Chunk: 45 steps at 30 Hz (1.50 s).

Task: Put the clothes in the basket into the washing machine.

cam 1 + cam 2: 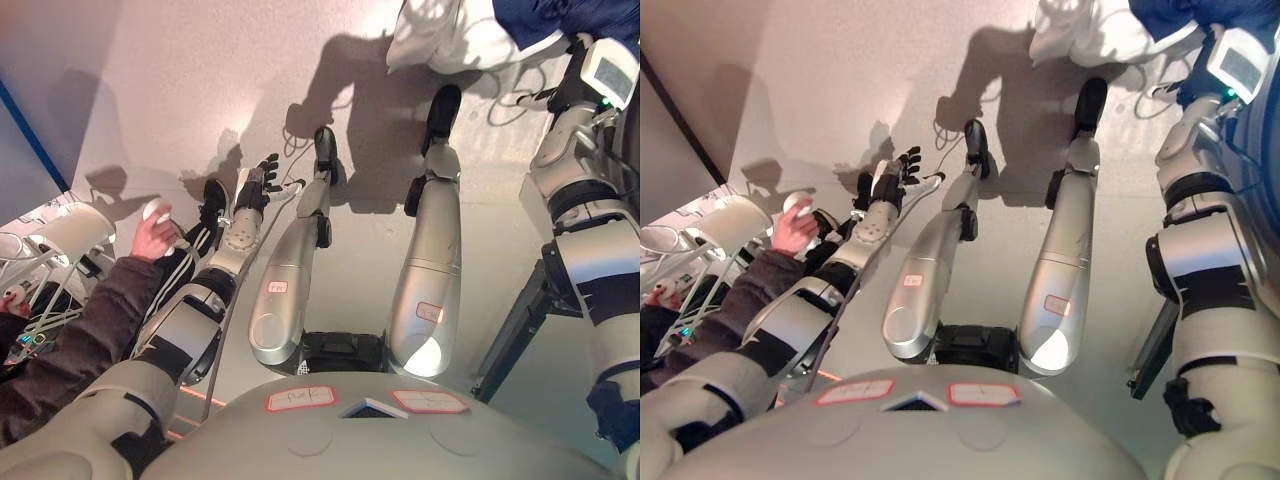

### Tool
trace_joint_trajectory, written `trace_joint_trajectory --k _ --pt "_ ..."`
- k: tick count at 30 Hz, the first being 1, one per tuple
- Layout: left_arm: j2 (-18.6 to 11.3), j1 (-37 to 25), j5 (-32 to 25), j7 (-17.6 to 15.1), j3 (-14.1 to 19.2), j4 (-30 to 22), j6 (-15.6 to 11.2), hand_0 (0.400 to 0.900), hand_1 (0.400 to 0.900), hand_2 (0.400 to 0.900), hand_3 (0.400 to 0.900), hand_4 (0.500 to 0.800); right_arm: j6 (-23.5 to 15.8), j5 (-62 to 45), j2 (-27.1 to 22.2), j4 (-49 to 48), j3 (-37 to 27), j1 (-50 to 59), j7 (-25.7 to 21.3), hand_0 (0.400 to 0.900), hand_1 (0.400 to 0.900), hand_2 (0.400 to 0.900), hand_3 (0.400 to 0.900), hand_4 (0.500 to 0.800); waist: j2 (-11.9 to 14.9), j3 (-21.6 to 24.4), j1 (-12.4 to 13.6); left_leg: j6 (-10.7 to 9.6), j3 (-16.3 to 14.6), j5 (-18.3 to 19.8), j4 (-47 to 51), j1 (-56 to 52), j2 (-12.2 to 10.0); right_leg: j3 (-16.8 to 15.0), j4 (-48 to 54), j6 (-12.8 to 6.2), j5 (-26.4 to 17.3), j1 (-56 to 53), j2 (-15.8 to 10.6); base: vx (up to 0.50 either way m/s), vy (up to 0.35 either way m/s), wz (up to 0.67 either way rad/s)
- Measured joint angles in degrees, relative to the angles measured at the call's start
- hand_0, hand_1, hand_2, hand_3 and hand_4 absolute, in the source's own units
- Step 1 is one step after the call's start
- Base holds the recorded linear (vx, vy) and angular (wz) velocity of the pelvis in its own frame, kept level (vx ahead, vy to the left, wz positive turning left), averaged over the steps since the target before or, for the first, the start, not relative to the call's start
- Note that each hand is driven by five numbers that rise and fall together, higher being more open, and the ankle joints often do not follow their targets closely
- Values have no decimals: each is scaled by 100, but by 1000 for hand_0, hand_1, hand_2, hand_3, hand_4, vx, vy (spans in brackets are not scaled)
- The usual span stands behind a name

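Left robot hand (pixel 258 183) hanging low, fingers spread, right arm raised

My arms are silver-grey shells broken by black bands at the joints. My left hand (pixel 256 185) is dark, with white covers on some fingers. Small white labels edged in red mark my casing, and my right forearm shows the same black-and-silver banding.
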State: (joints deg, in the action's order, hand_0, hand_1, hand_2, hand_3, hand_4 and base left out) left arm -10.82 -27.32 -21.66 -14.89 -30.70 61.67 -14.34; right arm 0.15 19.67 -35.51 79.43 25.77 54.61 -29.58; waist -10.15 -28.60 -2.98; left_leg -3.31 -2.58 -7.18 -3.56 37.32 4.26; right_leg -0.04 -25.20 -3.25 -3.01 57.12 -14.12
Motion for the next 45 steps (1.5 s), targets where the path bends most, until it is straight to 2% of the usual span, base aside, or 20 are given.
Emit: trace_joint_trajectory --k 6,15,26,32,34,42,43,44,45 --pt "4 -10 -94 -91 -25 -254 -111 900 900 900 900 800 -5 -33 -177 41 3 284 -184 900 900 900 900 800 -1 -11 30 -9 -27 -46 -1 251 51 -111 -116 6 -2 348 -10 37 -18 4" --pt "22 -24 -195 -233 -73 -276 -209 900 900 900 900 800 67 -46 -229 36 -4 372 -563 900 900 900 900 800 -4 -14 102 -26 -11 -166 156 279 44 -105 -182 39 1 474 -5 46 -33 3" --pt "19 -24 -195 -340 -83 -281 -210 900 900 900 900 800 71 -176 -417 38 -3 548 -577 900 900 900 900 800 -5 -13 146 -30 114 -380 510 193 29 -10 -170 43 -1 480 -15 12 -25 7" --pt "40 -29 -195 -345 -103 -288 -211 900 900 900 900 800 100 -339 -471 40 170 1075 -612 900 900 900 900 800 -13 -13 127 -57 156 -570 833 239 -17 18 -194 64 -2 671 25 -9 -38 10" --pt "75 -28 -196 -344 -107 -285 -208 900 900 900 900 800 99 -385 -570 37 212 1270 -643 900 900 900 900 800 -87 -50 133 -67 182 -588 850 267 -29 35 -198 70 -4 700 30 4 -11 -4" --pt "34 -24 -312 -348 -94 -243 -214 900 900 900 900 800 115 -374 -604 -75 447 1659 -747 900 900 900 900 800 -97 -44 145 -114 97 -602 851 570 -28 -105 -285 95 -6 1133 93 6 -12 -3" --pt "34 -24 -313 -348 -95 -243 -213 900 900 900 900 800 117 -372 -607 -73 451 1657 -738 857 857 857 857 774 -97 -43 150 -117 85 -604 851 612 -29 -108 -297 109 -5 1184 96 8 -24 5" --pt "34 -24 -313 -348 -94 -243 -212 900 900 900 900 800 111 -368 -606 -75 453 1650 -721 616 616 616 616 629 -97 -43 150 -116 79 -603 852 632 -30 -113 -306 113 -4 1210 99 0 0 0" --pt "34 -24 -313 -348 -93 -243 -212 900 900 900 900 800 112 -349 -606 -77 454 1651 -703 569 569 569 569 601 -97 -43 150 -116 78 -602 852 639 -30 -114 -309 114 -4 1220 98 0 0 0"
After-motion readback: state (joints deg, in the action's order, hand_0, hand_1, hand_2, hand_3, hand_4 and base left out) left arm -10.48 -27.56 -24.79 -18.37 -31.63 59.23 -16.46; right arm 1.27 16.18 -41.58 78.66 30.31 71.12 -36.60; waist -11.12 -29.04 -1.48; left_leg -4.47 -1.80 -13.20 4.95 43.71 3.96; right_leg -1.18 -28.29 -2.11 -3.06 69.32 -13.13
